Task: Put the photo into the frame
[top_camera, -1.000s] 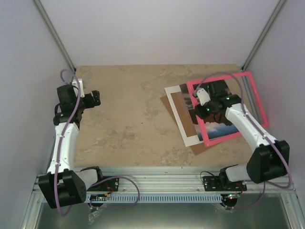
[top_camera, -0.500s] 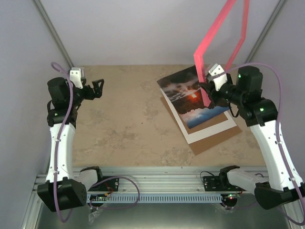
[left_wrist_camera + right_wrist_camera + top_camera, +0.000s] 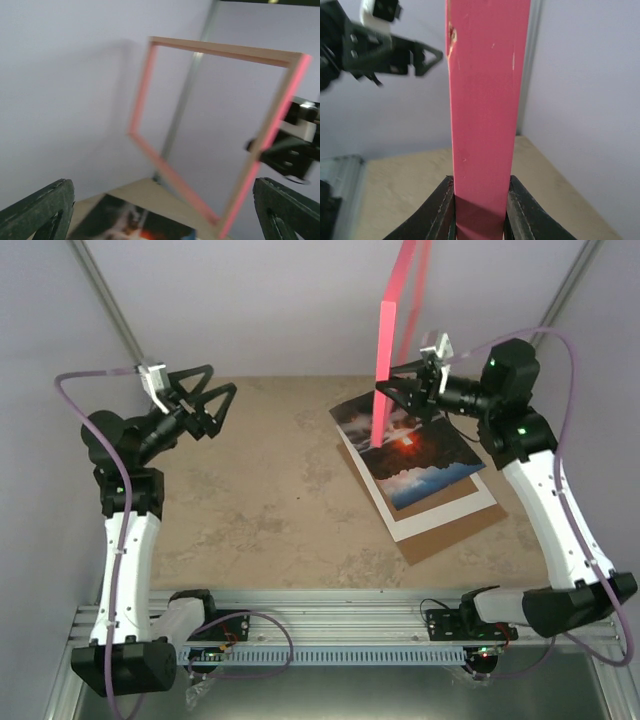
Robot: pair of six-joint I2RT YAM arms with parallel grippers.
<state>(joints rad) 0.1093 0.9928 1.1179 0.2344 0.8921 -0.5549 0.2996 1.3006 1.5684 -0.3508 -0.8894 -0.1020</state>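
The pink frame (image 3: 395, 340) stands upright in the air, edge-on to the top camera, over the back right of the table. My right gripper (image 3: 405, 390) is shut on one of its bars; the wrist view has the pink bar (image 3: 482, 100) pinched between both fingers (image 3: 445, 205). The photo (image 3: 405, 445), a red sun among dark clouds, lies flat under it on a white mat sheet (image 3: 440, 515). My left gripper (image 3: 218, 380) is raised at the back left, open and empty, facing the frame (image 3: 272, 135) and the photo (image 3: 125, 225).
A brown backing board (image 3: 450, 535) lies under the mat sheet, its corner sticking out toward the near right. Grey walls close in the table on three sides. A metal rail (image 3: 330, 620) runs along the near edge by the arm bases.
The right arm has lifted the frame off the stack and turned it upright, uncovering the photo. The left arm has risen and swung its open gripper toward the frame.
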